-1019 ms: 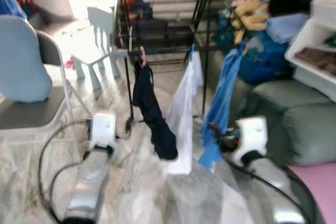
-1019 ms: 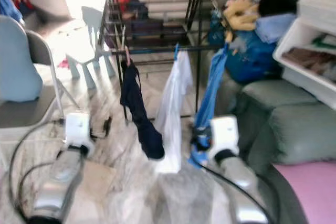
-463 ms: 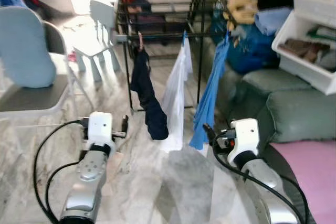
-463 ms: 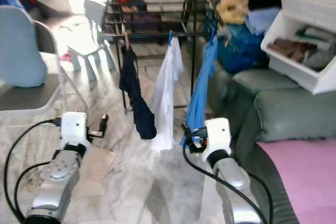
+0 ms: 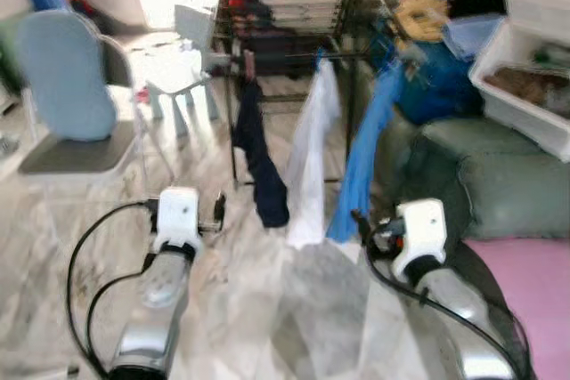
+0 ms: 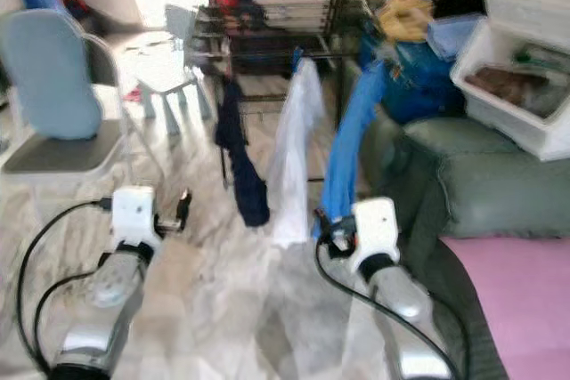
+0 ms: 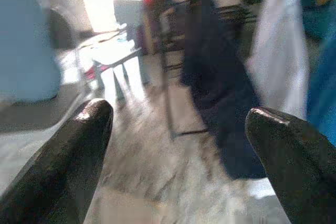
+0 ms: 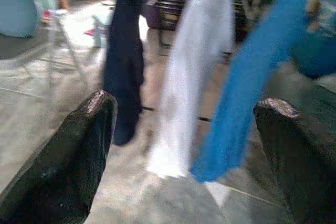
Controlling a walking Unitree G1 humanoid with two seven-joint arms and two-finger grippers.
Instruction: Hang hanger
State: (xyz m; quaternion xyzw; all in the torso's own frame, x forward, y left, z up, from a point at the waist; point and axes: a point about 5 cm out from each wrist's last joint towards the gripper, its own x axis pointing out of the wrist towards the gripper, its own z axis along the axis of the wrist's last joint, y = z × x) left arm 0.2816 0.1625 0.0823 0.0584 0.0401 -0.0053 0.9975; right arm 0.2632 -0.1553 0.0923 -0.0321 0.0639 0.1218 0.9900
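A black drying rack (image 5: 285,6) stands ahead on the marble floor. From its front rail hang a dark navy garment (image 5: 260,159), a white garment (image 5: 312,159) and a blue garment (image 5: 363,159). My left gripper (image 7: 178,166) is held low in front of the rack, open with nothing between its fingers (image 7: 68,166). My right gripper (image 8: 189,166) is also open and empty, facing the three hanging garments (image 8: 197,93). No loose hanger can be made out; the head views are blurred.
A folding chair with a pale blue cushion (image 5: 71,86) stands at the left, a small light stool (image 5: 183,86) behind it. A grey-green sofa (image 5: 499,193) with a pink cover (image 5: 534,291) and a white bin (image 5: 525,86) sit at the right, clothes piled behind.
The whole picture has shifted, so the camera has moved; the rack and garments now sit a little farther right and higher. Both arms stay held low in front.
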